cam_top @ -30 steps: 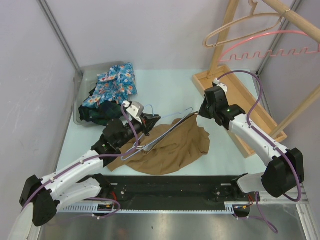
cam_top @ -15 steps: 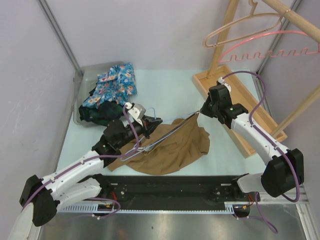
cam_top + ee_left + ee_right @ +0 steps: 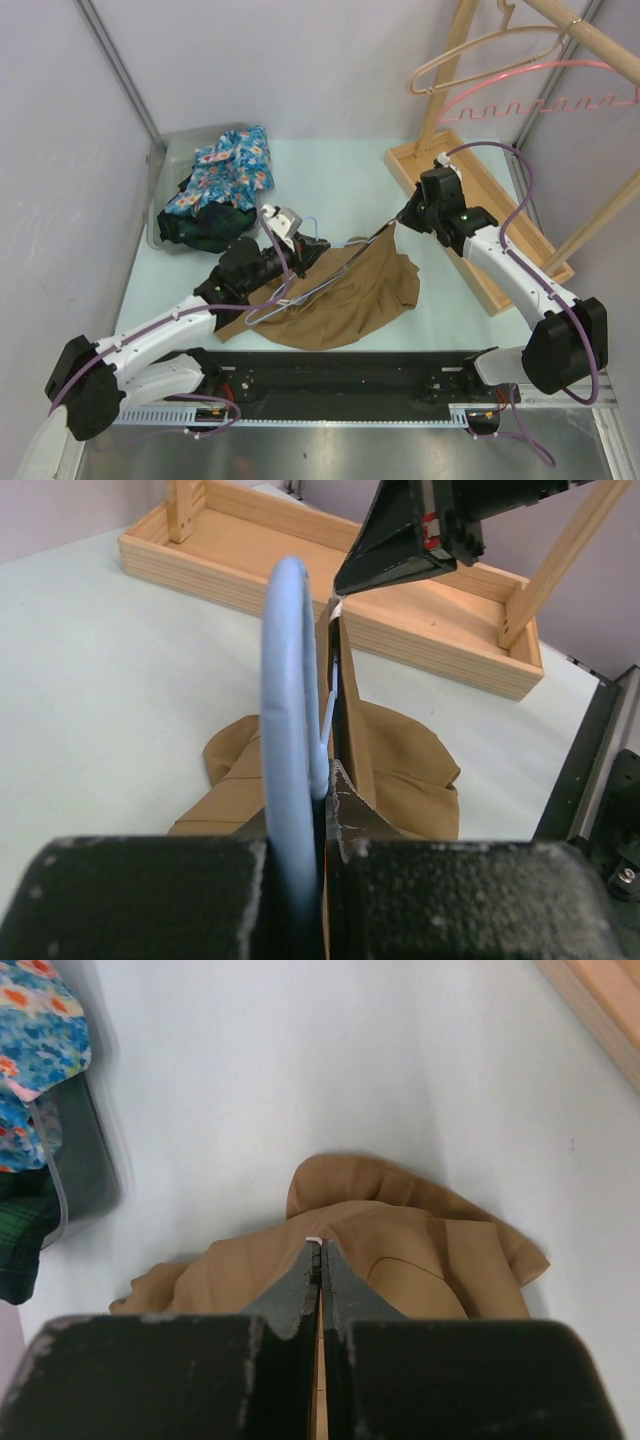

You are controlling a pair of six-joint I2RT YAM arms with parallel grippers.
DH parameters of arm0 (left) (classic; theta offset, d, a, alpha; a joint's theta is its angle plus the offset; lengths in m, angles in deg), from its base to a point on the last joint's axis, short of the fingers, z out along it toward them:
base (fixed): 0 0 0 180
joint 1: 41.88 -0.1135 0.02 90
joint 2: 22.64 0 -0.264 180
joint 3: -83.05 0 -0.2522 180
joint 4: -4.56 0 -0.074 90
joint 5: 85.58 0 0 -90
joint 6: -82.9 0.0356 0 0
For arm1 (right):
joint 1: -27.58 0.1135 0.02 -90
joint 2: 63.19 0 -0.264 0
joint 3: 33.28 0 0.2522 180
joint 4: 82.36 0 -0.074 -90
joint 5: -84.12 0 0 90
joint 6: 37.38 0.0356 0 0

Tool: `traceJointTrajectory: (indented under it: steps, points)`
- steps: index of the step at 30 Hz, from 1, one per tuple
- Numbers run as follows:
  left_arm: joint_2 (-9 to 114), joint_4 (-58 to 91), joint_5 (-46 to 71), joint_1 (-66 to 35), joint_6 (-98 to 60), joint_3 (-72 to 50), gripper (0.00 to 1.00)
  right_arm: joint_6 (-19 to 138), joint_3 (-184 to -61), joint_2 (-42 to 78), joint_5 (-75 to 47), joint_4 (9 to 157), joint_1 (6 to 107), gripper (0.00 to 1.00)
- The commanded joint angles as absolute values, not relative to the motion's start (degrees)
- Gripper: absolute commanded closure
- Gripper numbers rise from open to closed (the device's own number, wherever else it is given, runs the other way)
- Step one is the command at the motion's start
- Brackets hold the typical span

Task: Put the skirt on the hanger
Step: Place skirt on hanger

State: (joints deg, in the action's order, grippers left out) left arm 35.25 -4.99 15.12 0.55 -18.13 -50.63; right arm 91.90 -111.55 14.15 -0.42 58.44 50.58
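At the far left of the pale bench [image 3: 340,180] we see a clear bin [image 3: 158,200] heaped with clothes, a blue floral garment [image 3: 228,160] on top.

Just right of the bin, the left gripper [image 3: 318,247] has its jaws closed on the light blue hanger [image 3: 300,290], near its hook. In the left wrist view the hook [image 3: 288,680] rises as a tall loop out of the clamped jaws.

In the overhead view the hanger's long axis runs diagonally, from low and near on the left to higher and farther on the right. The tan skirt [image 3: 345,295] lies under and along it, mostly crumpled on the bench near the middle. One edge is pulled taut along the same diagonal, rising toward the right.

At the upper end of that edge, the right gripper [image 3: 397,224] has its jaws pinched together on the skirt's fabric. The right wrist view shows the fingertips meeting on a tan fold [image 3: 400,1250].

Farther right stands a wooden rack base [image 3: 500,250]. Above it, pink hangers [image 3: 520,85] hang from a wooden rail.
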Motion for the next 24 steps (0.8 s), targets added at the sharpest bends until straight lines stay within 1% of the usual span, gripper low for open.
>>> traceJointTrajectory:
  steps: [1, 7, 18, 24]
  points:
    - [35.99, -9.27, 9.97, 1.98, -19.5, -48.82, 1.0, 93.57, -111.99, 13.63, -0.34, 61.38, 50.69, 1.0]
    - [34.32, -10.42, 5.83, 2.5, -19.41, -48.91, 1.0, 93.57, -111.99, 13.54, 0.19, 58.83, 51.83, 1.0]
    - [33.26, -11.29, 5.48, 2.59, -20.2, -48.64, 1.0, 93.57, -112.08, 14.25, -1.48, 59.27, 52.63, 1.0]
    - [34.14, -11.74, 8.02, 2.59, -20.64, -48.21, 1.0, 93.4, -112.43, 14.77, -3.15, 60.49, 52.45, 1.0]
